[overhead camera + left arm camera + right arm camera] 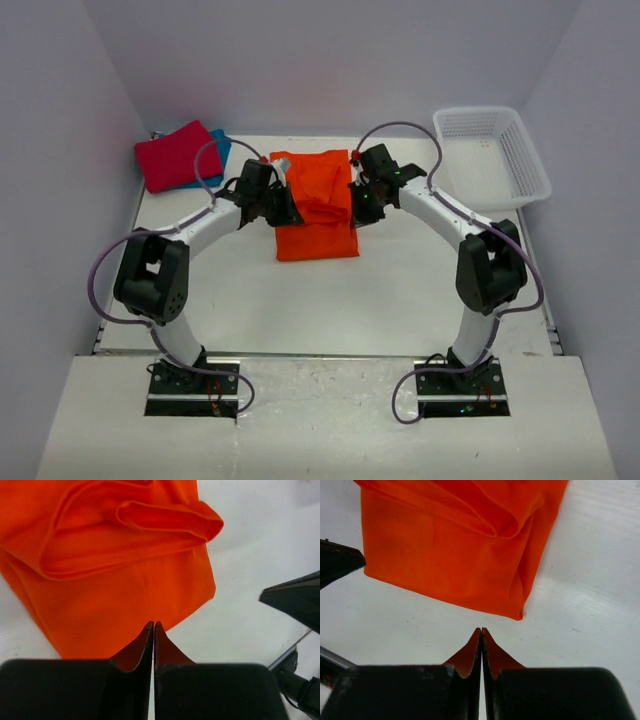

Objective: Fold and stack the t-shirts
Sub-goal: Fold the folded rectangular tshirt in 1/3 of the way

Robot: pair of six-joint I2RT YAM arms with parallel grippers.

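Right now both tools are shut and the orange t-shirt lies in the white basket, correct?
No: the orange t-shirt lies on the table, not in the white basket, as the top external view shows. The left tool and right tool are shut.

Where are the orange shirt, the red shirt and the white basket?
orange shirt [318,215], top view, on its flat lower half.
red shirt [175,155], top view, on the middle of its top face.
white basket [490,165], top view, on its bare floor.
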